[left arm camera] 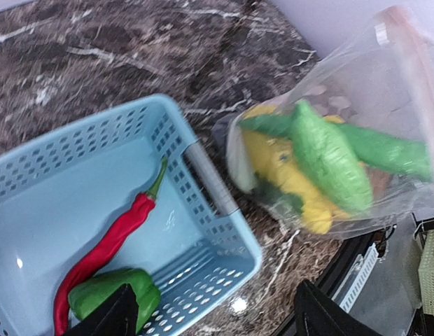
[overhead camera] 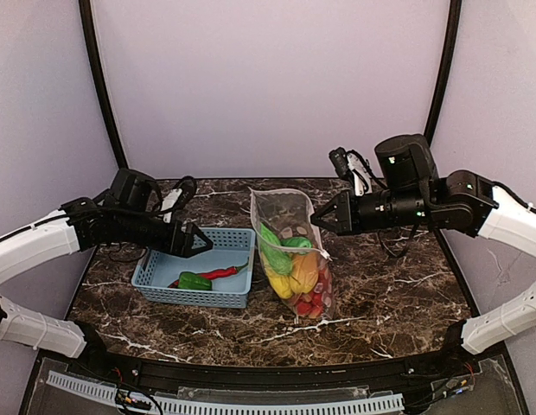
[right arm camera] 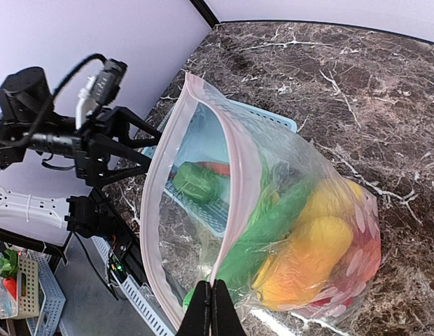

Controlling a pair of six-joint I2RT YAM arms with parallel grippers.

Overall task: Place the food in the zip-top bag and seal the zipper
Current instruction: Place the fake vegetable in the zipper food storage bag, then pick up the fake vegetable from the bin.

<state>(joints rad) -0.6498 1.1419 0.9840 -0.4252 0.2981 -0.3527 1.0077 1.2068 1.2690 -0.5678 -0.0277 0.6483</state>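
Your right claw (overhead camera: 316,218) is clenched on the mouth edge of the zip-top bag (overhead camera: 296,259). It's holding that end up, while the loaded end sits on the marble desk (overhead camera: 389,303) just beside the light blue basket (overhead camera: 199,300). The zipper (right arm camera: 159,189) is gaping wide, not sealed. In the bag you've got green cucumbers (overhead camera: 272,251), yellow and orange pieces (overhead camera: 303,272) and red strawberries (overhead camera: 313,304), all bunched at the low end. Your left claw (overhead camera: 204,244) is released, fingers spread with nothing between them, and hovers over the basket. A red chili (overhead camera: 218,273) and a green pepper (overhead camera: 194,281) lie in there side by side
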